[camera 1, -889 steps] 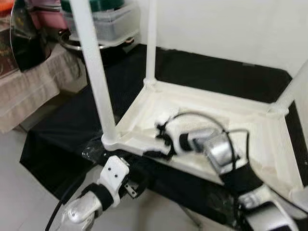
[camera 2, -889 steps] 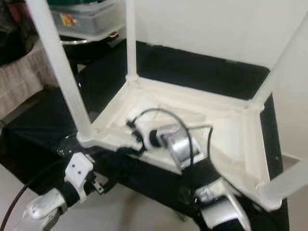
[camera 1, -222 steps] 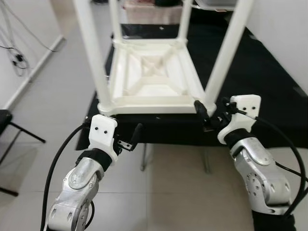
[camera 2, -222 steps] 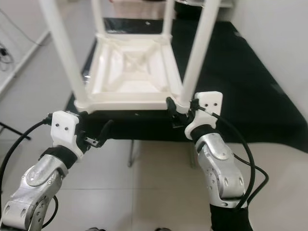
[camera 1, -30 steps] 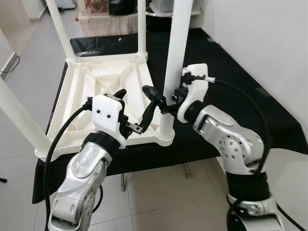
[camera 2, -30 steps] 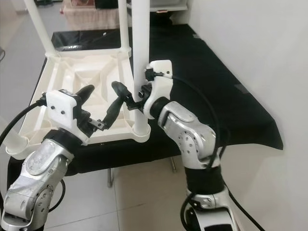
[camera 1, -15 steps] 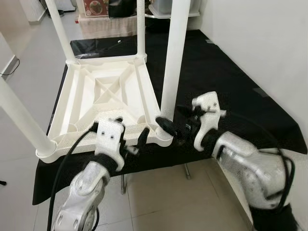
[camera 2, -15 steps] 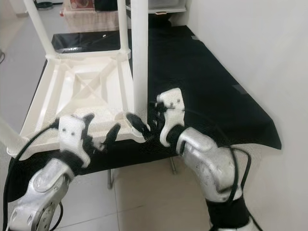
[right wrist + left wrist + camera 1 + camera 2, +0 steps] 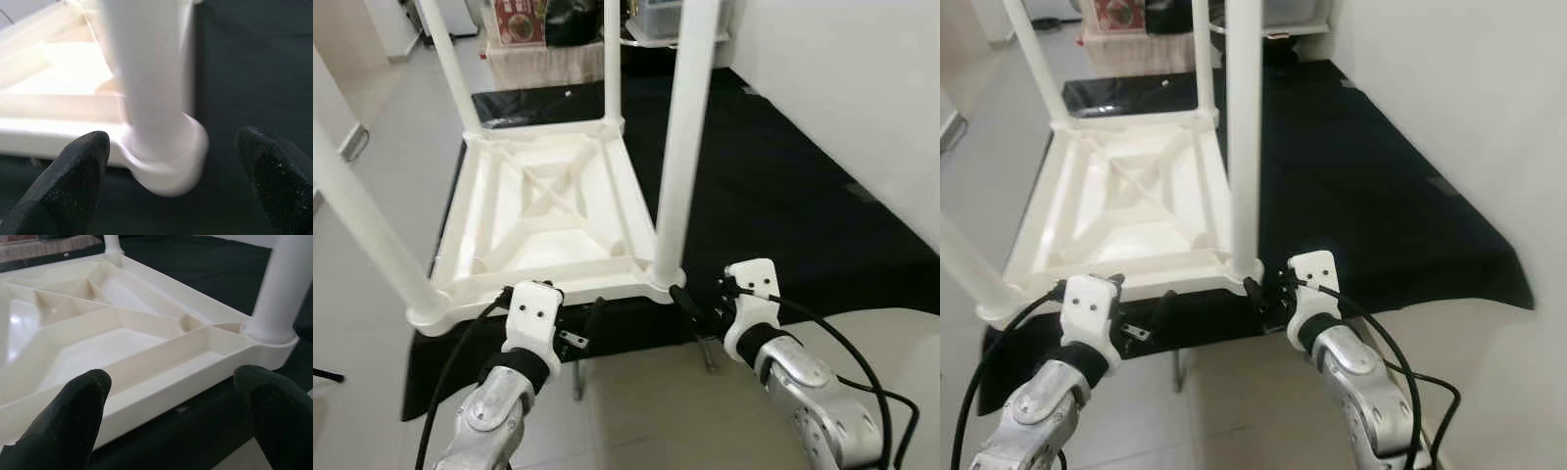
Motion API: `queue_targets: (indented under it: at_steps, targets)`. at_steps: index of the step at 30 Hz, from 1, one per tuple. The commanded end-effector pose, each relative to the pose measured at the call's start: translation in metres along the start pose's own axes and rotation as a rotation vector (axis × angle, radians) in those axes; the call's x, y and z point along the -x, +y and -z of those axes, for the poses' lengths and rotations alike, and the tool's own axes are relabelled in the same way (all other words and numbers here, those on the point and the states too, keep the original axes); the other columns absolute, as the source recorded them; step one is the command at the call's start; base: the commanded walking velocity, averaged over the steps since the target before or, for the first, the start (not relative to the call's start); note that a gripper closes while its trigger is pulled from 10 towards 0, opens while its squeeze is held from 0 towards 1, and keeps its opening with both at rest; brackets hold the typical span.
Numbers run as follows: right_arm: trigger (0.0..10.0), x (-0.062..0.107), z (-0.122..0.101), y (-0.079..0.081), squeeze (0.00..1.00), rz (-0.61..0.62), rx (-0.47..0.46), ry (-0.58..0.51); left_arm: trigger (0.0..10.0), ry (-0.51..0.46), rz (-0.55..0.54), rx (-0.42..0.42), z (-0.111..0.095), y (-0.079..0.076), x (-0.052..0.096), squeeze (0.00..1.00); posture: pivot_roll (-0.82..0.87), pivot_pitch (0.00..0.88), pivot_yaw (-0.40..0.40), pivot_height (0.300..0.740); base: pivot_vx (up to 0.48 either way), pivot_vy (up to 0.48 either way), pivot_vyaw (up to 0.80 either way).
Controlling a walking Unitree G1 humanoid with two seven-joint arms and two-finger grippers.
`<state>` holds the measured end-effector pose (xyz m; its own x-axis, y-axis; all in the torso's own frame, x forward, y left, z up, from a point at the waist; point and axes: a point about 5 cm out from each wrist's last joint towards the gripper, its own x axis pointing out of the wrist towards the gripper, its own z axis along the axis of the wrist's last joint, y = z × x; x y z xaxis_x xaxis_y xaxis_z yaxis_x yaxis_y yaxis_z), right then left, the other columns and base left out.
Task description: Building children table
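Left eye view: the white plastic children's table [image 9: 543,220] lies upside down on the black-covered tabletop [image 9: 773,196], with all four legs seated and standing up. The left gripper [image 9: 590,328] hangs just below the table's near rim, apart from it. The right gripper [image 9: 697,315] sits just below and beside the near right leg [image 9: 683,147], with its socket directly ahead of the fingers.

Right eye view: both grippers are level with the tabletop's front edge. The near right leg rises straight from the corner above the right gripper.

Left wrist view: the left gripper's fingertips [image 9: 73,416] stand wide apart and hold nothing. The ribbed underside of the table lies ahead between them, not touching.

Right wrist view: the right gripper's fingertips [image 9: 80,169] are also spread wide and empty. The base of the near right leg and its corner socket [image 9: 168,156] sit between them, somewhat blurred, with no contact visible.

Judgement: leg fitting appears complete, and the step in hand is approaching the near edge. The next move likely calls for closing both grippers on the rim or leg base, then lifting evenly to turn the table upright.
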<state>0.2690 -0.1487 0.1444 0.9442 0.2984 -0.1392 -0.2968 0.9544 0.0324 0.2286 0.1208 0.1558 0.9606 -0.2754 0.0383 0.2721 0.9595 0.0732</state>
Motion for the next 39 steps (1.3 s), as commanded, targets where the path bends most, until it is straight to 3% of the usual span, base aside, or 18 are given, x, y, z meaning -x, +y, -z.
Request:
queue_targets:
  at_steps: [1, 9, 15, 21, 24, 29, 33, 38, 39]
  targets:
    - [10.0, -0.003, 0.005, 0.003, 0.0, 0.006, 0.007, -0.002, 10.0, 0.051, -0.022, -0.033, 0.007, 0.001, 0.007, 0.0, -0.01, 0.122, -0.01, 0.74, 0.0, 0.48, 0.0]
    - [10.0, -0.004, 0.007, 0.003, 0.0, 0.006, 0.02, -0.012, 10.0, 0.053, -0.016, -0.042, 0.006, -0.002, 0.008, 0.0, -0.01, 0.12, -0.013, 0.74, 0.0, 0.48, 0.0]
    - [10.0, -0.005, 0.008, 0.004, 0.0, -0.002, 0.041, -0.017, 10.0, 0.056, 0.088, -0.069, 0.006, -0.014, 0.004, 0.0, -0.02, 0.119, -0.017, 0.74, 0.0, 0.0, 0.0]
    - [10.0, -0.007, 0.006, -0.001, 0.0, 0.024, 0.063, -0.026, 10.0, 0.052, 0.1, -0.07, 0.005, -0.016, 0.003, 0.0, -0.02, 0.119, -0.017, 0.74, 0.0, 0.0, 0.0]
    - [10.0, -0.009, -0.005, -0.009, 0.0, 0.055, 0.068, -0.061, 10.0, 0.056, 0.134, -0.054, 0.005, -0.018, 0.003, 0.0, -0.02, 0.119, -0.016, 0.74, 0.0, 0.0, 0.0]
    - [10.0, -0.012, -0.045, -0.021, 0.0, 0.013, 0.053, -0.194, 10.0, 0.066, 0.188, -0.042, 0.007, -0.022, 0.002, 0.0, -0.02, 0.118, -0.013, 0.74, 0.0, 0.0, 0.0]
    - [10.0, -0.011, -0.055, -0.021, 0.0, -0.013, 0.055, -0.227, 10.0, 0.064, 0.198, -0.049, 0.007, -0.023, 0.002, 0.0, -0.02, 0.117, -0.012, 0.74, 0.0, 0.0, 0.0]
    - [10.0, -0.006, -0.108, -0.015, 0.0, -0.109, 0.091, -0.398, 10.0, 0.054, 0.193, -0.069, 0.006, -0.023, 0.001, 0.0, -0.02, 0.113, -0.013, 0.74, 0.0, 0.0, 0.0]
    - [10.0, -0.006, -0.108, -0.015, 0.0, -0.109, 0.091, -0.398, 10.0, 0.054, 0.193, -0.069, 0.006, -0.023, 0.001, 0.0, -0.02, 0.113, -0.013, 0.74, 0.0, 0.0, 0.0]
